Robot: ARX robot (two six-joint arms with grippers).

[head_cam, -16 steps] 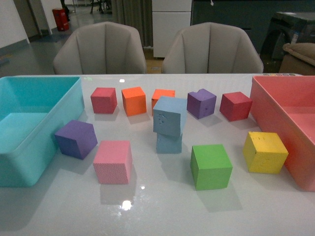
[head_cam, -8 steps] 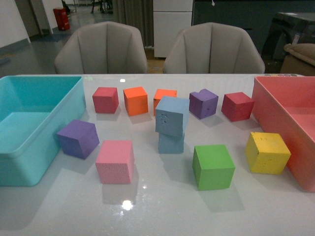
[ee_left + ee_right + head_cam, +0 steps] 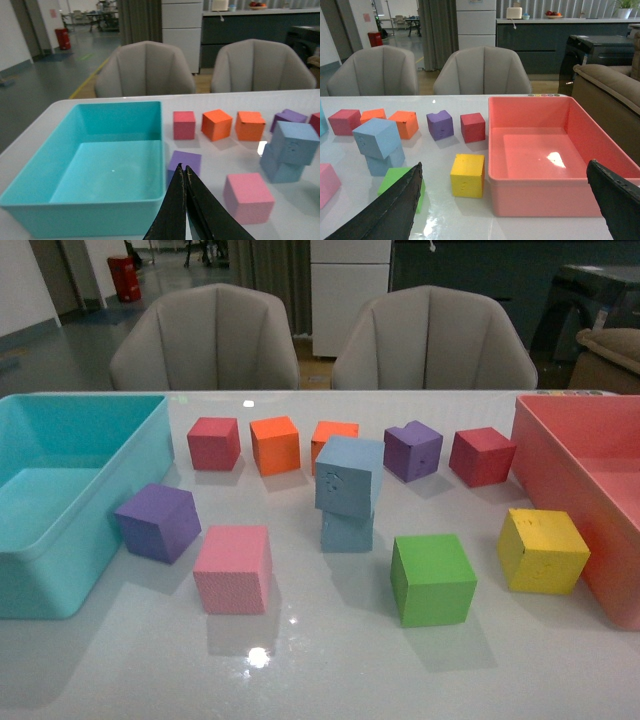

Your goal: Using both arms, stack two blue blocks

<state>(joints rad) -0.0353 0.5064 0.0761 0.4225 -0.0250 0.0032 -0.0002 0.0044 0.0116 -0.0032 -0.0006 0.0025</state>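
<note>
My left gripper (image 3: 185, 172) sits at the bottom centre of its wrist view with the fingers pressed together, holding nothing. My right gripper (image 3: 507, 200) is spread wide, one finger in the lower left corner and the other in the lower right of its wrist view, also empty. Neither arm shows in the front view, so both look pulled clear of the work.

Outward from there, the upper blue block (image 3: 348, 476) rests on the lower blue block (image 3: 347, 530) at the centre of the front view, so I judge the stack made. The upper one sits twisted and overhangs, tilted rather than square.

That lean is my worry: a bump to the table (image 3: 320, 670), or an arm passing close, could tip the upper block off toward the green block (image 3: 432, 578) at lower right or the pink block (image 3: 233, 568) at lower left.

The lower block is mostly covered by the upper one, so I can't tell how much surface bears the load. An orange block (image 3: 332, 434) behind the stack is partly hidden. The turquoise bin (image 3: 140, 455) and the red bin (image 3: 535, 440) are cut off at the left and right edges
</note>
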